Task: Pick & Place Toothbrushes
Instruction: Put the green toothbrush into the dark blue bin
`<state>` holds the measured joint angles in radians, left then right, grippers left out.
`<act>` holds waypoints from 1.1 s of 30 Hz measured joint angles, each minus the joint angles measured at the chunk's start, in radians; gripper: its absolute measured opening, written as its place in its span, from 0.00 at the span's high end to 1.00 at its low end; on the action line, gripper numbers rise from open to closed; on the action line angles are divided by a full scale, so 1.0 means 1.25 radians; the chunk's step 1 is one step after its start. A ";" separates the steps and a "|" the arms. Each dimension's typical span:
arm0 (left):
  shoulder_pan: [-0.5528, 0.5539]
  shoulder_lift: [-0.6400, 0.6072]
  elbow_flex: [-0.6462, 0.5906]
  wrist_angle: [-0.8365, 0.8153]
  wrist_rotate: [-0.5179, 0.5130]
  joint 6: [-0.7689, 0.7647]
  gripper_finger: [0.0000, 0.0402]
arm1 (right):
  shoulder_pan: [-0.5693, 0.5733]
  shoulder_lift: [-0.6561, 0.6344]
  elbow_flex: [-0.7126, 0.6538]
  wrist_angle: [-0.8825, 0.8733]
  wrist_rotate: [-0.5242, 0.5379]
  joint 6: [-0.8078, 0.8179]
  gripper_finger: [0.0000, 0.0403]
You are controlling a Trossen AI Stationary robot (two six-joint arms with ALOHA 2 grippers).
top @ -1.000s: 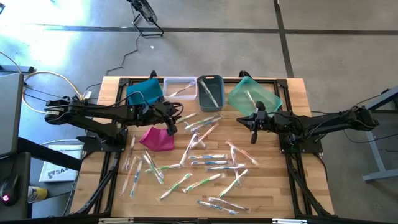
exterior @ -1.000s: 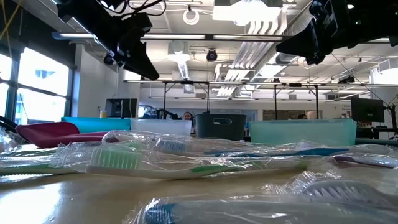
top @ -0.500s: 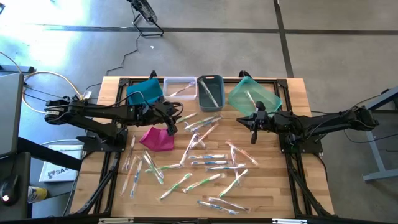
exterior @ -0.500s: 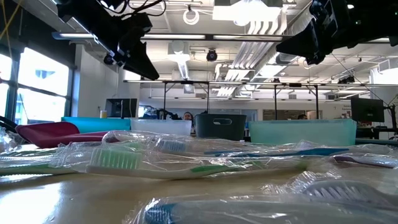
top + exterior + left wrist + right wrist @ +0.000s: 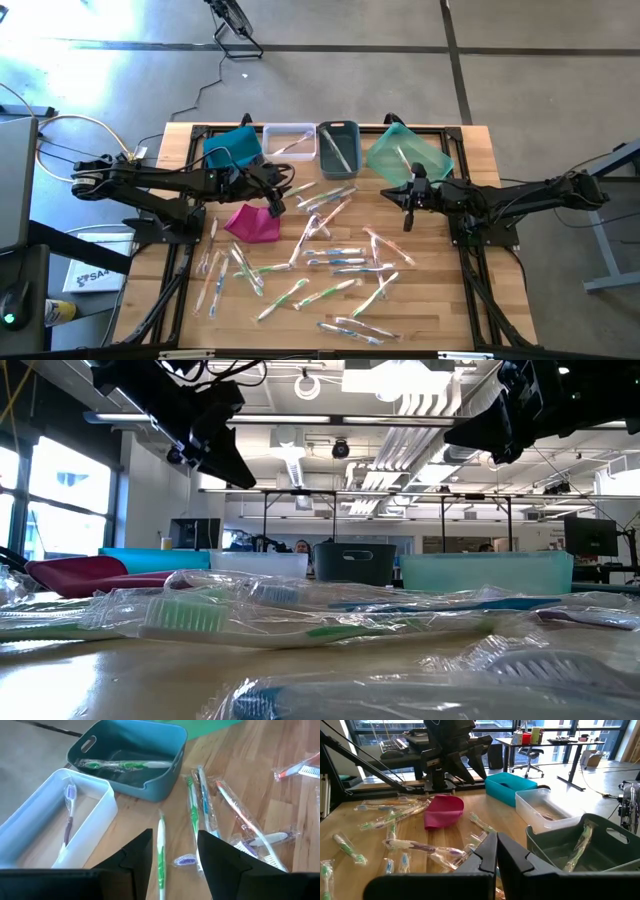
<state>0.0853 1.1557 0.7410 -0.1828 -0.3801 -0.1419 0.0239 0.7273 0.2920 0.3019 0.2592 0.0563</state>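
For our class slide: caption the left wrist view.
Open left pincer above a green toothbrush, beside two bins.

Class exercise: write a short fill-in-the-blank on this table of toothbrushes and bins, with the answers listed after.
1. The toothbrush in the grey bin has a ____ handle.
2. The left gripper hovers with its jaws ____.
3. The right gripper has its jaws ____.
4. The magenta pouch lies nearest the ____ arm.

Answers: green; open; shut; left
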 joint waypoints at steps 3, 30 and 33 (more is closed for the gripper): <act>0.004 0.000 0.000 -0.011 0.000 -0.033 0.62 | 0.000 0.000 0.000 0.000 0.000 0.000 0.99; 0.079 0.239 0.000 -0.049 0.053 -0.082 0.62 | 0.000 0.000 -0.001 -0.008 0.000 0.000 0.99; 0.078 0.254 0.000 -0.036 0.076 -0.082 0.62 | 0.000 0.000 -0.001 -0.009 0.000 0.000 0.99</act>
<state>0.1833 1.4733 0.7416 -0.2282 -0.2853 -0.2447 0.0238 0.7269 0.2913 0.2909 0.2596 0.0563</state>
